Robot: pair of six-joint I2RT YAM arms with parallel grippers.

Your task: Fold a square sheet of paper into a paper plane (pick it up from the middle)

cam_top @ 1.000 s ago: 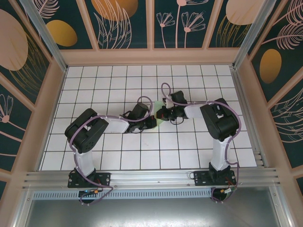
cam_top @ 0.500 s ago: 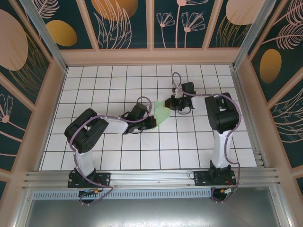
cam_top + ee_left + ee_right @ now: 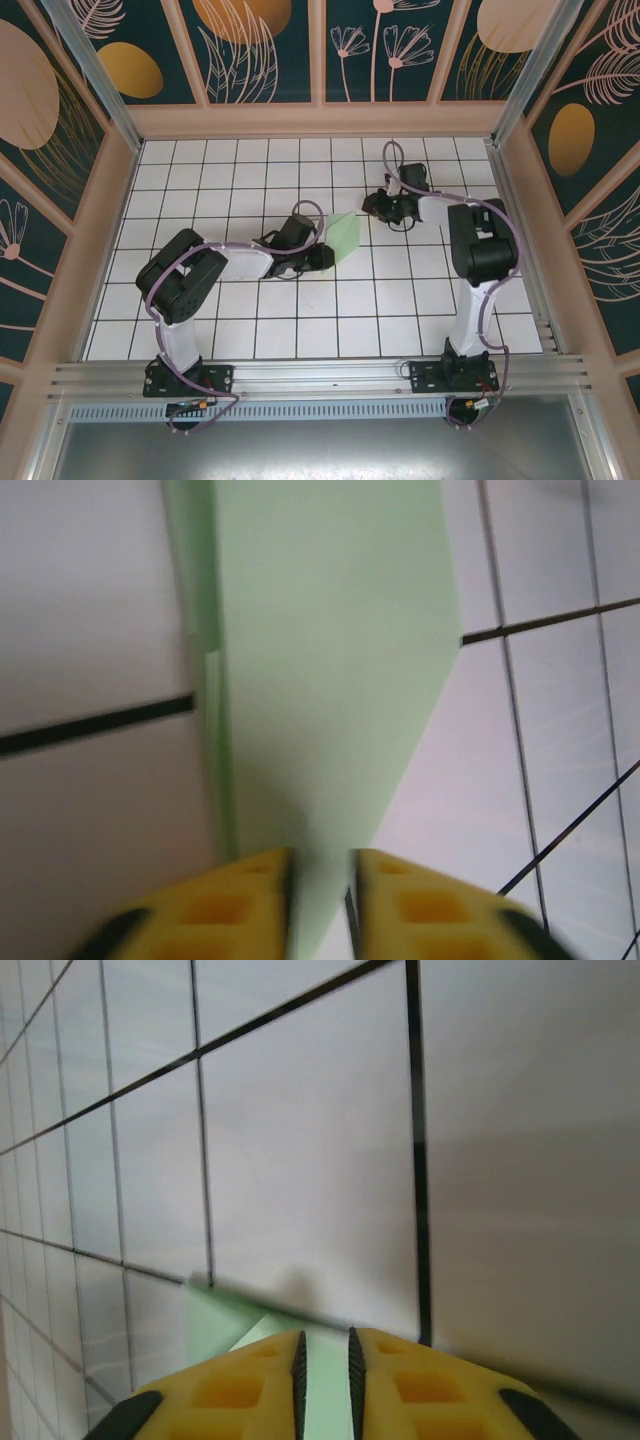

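Observation:
The square sheet of paper [image 3: 345, 236] is a creased pale green shape on the white grid table, just right of centre. My left gripper [image 3: 322, 258] sits at its lower-left edge. In the left wrist view the green paper [image 3: 330, 660] runs up from between the yellow fingers [image 3: 230, 905], with a raised fold along its left side. My left gripper [image 3: 321, 900] has its jaws narrowly apart, and the paper's face shows in the gap. My right gripper [image 3: 368, 207] hangs up and to the right, clear of the sheet. In its own view, my right gripper [image 3: 324, 1380] is slightly open, with a corner of the paper [image 3: 215, 1320] beyond.
The white tiled table [image 3: 250, 330] is ringed by a low wooden wall [image 3: 320, 120]. Both arm bases [image 3: 185, 375] stand on the near rail. Purple cables loop over each arm.
My right gripper has drawn back up and to the right, off the paper, and its jaws have parted. My left gripper's jaws have parted too, staying at the sheet's edge.

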